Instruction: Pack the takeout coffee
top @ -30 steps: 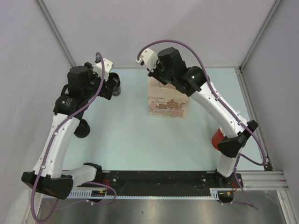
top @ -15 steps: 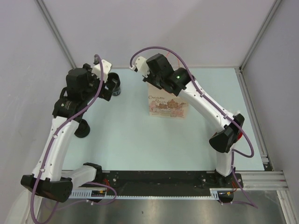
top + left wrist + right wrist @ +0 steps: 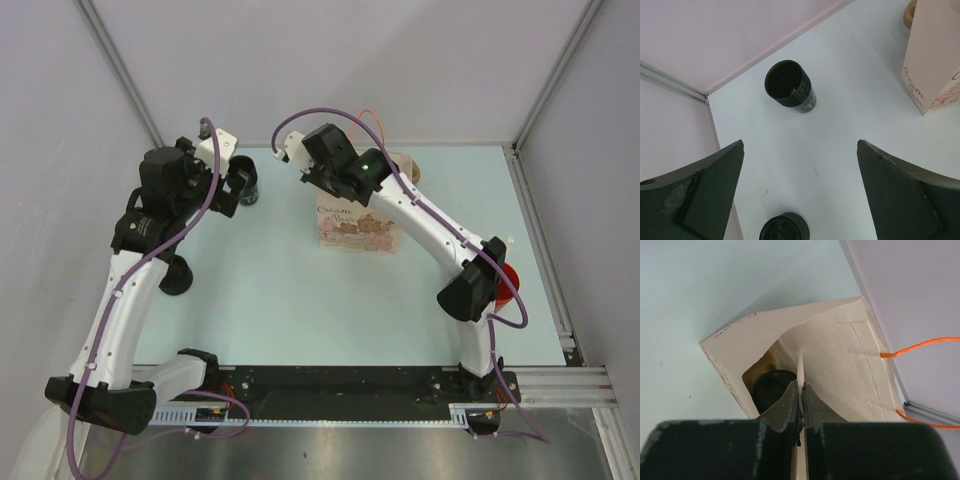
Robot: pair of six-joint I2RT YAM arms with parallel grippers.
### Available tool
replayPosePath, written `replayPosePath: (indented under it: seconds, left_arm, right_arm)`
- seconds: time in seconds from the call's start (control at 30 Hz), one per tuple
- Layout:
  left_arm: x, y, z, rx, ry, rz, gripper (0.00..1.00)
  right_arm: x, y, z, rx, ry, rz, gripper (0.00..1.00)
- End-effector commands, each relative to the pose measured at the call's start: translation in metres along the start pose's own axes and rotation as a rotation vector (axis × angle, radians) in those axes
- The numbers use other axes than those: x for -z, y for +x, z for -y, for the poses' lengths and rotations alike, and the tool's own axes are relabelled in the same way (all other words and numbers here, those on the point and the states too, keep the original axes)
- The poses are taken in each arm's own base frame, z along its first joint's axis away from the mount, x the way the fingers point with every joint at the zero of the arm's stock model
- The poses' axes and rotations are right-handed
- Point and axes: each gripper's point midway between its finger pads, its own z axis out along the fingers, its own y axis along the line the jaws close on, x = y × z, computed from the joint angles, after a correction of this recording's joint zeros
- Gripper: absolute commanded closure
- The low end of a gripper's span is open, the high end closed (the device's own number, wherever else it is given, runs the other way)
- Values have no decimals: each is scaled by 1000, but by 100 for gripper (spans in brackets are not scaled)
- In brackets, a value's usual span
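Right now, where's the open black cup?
Top view: the cup sits far left, just ahead of the left gripper, left of the paper bag.

Printed lettering is showing on two things, the paper bag [image 3: 360,232] and the black cup.

In the top view its front face is carrying the word "Cream" in dark cursive script above a pinkish drawing, with a second cursive word under it that is too blurred to read. In the left wrist view the same script is running sideways down the paper bag [image 3: 935,55] and is reading as "Cream". The black cup [image 3: 790,85] is bearing small pale lettering on its side, too small to make out.
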Motion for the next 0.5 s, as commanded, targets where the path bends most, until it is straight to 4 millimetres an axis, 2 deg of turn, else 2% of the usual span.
replayPosePath:
  seconds: [0.0, 0.27, 0.37, 0.47]
  left_arm:
    - [8, -11, -2, -5, -3, 57, 1]
    - [7, -9, 0, 4, 6, 52, 1]
    - [8, -9, 1, 4, 11, 52, 0]
    - [7, -8, 1, 4, 15, 51, 1]
  right_arm:
    - [9, -11, 7, -21, 28, 28, 92]
    - [10, -12, 1, -12, 14, 26, 84]
    - [13, -14, 2, -11, 16, 34, 74]
    - [16, -14, 3, -8, 16, 37, 69]
